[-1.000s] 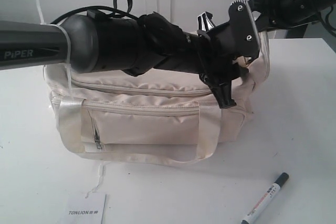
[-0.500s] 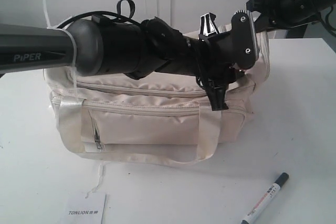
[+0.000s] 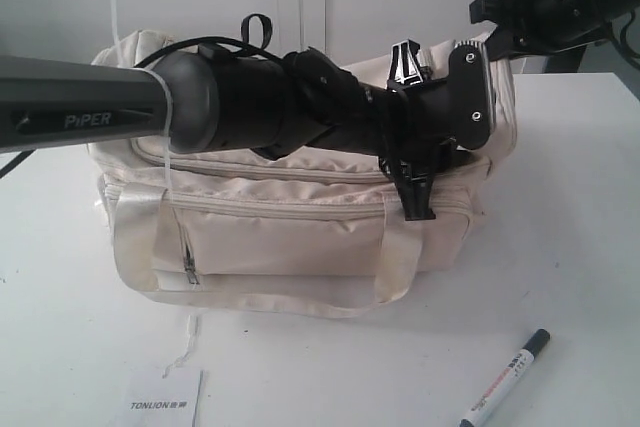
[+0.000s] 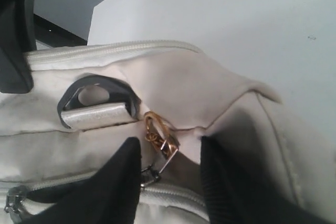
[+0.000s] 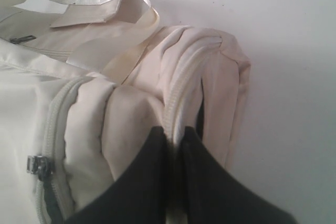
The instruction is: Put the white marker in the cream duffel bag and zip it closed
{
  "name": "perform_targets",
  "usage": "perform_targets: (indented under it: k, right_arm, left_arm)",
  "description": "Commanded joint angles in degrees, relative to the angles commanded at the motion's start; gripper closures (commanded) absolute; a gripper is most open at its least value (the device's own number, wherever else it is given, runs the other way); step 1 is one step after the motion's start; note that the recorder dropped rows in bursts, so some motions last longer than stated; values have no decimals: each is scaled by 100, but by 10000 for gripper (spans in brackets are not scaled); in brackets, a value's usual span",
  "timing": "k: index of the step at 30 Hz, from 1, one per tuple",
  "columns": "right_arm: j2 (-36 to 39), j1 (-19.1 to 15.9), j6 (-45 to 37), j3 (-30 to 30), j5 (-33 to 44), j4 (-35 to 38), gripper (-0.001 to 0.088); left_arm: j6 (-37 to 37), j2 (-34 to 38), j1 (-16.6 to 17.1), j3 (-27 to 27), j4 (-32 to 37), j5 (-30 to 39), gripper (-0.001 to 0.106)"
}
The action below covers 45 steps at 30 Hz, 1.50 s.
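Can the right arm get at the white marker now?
Probably not yet: right gripper is shut on the zipped edge of the soft cream fabric duffel bag. The slim black-capped white marker lies uncovered on the white table; release first.

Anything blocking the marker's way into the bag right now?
Yes. The bag's top zip looks mostly closed, so no real opening shows, and the left arm lies across its top. The marker itself lies uncovered on the table in front.
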Motion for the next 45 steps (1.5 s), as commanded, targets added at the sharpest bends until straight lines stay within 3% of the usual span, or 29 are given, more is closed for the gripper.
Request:
perform_targets:
  k: [7, 16, 27, 33, 35, 38, 41, 45]
  right_arm:
    - [0, 0, 0, 0, 0, 0, 868]
    - [0, 0, 0, 0, 0, 0, 868]
    - [0, 0, 0, 0, 0, 0, 868]
    - [0, 0, 0, 0, 0, 0, 868]
    - [0, 0, 0, 0, 0, 0, 868]
    - [0, 0, 0, 0, 0, 0, 868]
    - [0, 0, 0, 0, 0, 0, 868]
    - [0, 0, 0, 0, 0, 0, 868]
  left_arm:
    - [0, 51, 0, -62, 0, -94, 644]
    - [27, 51, 0, -62, 0, -442, 1053]
    - [-5, -179, 0, -62, -53, -281, 1053]
    - [-142, -179, 0, -62, -135, 269, 1053]
    - [-492, -179, 0, -62, -135, 133, 1024]
    - [-917, -239, 8, -62, -159, -49, 845]
    - [-543, -269, 8, -62, -136, -25, 642]
    - [144, -230, 8, -62, -136, -25, 610]
